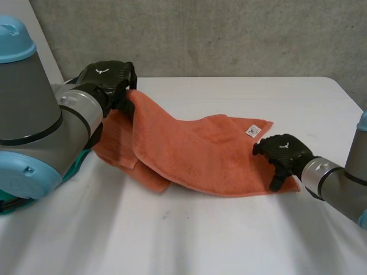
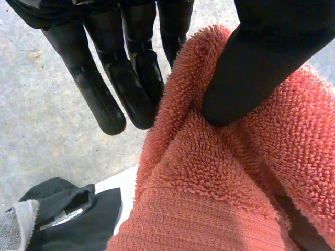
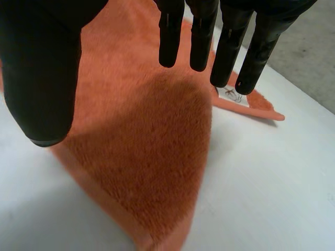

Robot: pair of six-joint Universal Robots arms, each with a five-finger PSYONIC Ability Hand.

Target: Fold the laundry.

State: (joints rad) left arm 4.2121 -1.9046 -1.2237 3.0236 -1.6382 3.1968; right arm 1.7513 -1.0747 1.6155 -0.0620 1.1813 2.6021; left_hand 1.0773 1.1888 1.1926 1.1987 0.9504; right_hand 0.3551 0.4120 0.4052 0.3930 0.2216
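Head view: the orange towel point(image 1: 195, 152) lies across the middle of the white table point(image 1: 229, 240), with bare table in front and at the right. The left hand point(image 1: 109, 77) holds the towel's left edge raised. The right hand point(image 1: 285, 152) is at the right end, near the label point(image 1: 251, 131).

Left wrist view: the thumb point(image 2: 251, 73) and straight fingers point(image 2: 133, 89) pinch the towel's edge between them. A dark cloth point(image 2: 73, 209) lies beyond.

Right wrist view: fingers point(image 3: 201, 36) and thumb are straight and apart, holding nothing. The towel is under the palm, its edges on the table.
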